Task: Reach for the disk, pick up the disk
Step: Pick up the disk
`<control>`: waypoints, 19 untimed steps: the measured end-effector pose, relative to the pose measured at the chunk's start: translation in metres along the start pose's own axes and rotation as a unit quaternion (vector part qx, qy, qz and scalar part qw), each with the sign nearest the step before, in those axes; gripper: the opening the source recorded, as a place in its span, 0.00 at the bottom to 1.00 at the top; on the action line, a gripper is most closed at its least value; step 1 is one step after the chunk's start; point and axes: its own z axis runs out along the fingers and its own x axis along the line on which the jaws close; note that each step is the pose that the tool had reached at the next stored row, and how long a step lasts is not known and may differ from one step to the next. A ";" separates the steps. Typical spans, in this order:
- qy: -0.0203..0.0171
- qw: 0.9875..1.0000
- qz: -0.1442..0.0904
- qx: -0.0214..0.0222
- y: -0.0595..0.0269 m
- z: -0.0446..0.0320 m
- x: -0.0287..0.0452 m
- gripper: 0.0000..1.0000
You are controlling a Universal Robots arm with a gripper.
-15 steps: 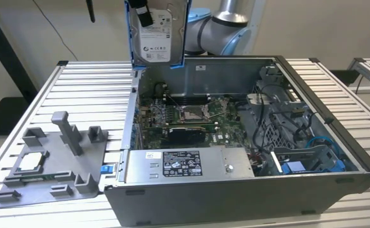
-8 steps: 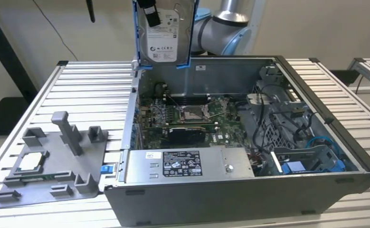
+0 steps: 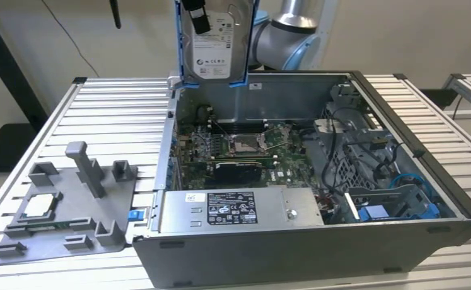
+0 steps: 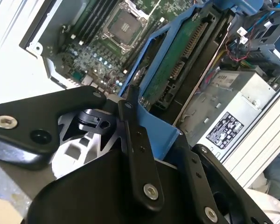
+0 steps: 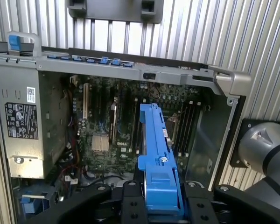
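Pinching in from both sides, the black fingers [image 5: 130, 201] sit tight on the blue bracket [image 5: 155, 140]. The gripper [image 5: 159, 186] is closed on the disk, edge-on in the first wrist view. (Lead)

And in the exterior view the disk [image 3: 211, 48] hangs upright at twelve o'clock, label facing us, clear above the far wall of the computer case [image 3: 416, 136]. (Analyst)

So it's up and out. What worries you? (Lead)

That hold. As far as I can judge, the grip is on plastic frame, not metal, so a flex or a jolt could let the drive slide. (Analyst)

And underneath? (Lead)

Worst spot possible: the motherboard [image 3: 199, 151] with the CPU socket [image 3: 247, 143] lies at the case's centre. A drop would land on bare components. (Analyst)

Any clipping risk? (Lead)

The drive's lower edge looks close to the rear wall's rim, so a low sideways swing could catch it and twist the drive in the grip. The power supply [image 3: 235, 211] at six o'clock and the grey tray [image 3: 66, 223] at eight o'clock sit well apart from it. (Analyst)
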 end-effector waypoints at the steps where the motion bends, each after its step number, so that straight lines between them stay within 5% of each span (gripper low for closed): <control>1: 0.000 1.000 0.000 0.000 -0.0008 0.0002 0.0001 0.00; 19: 0.000 1.000 0.000 0.000 -0.0063 0.0021 0.0001 0.00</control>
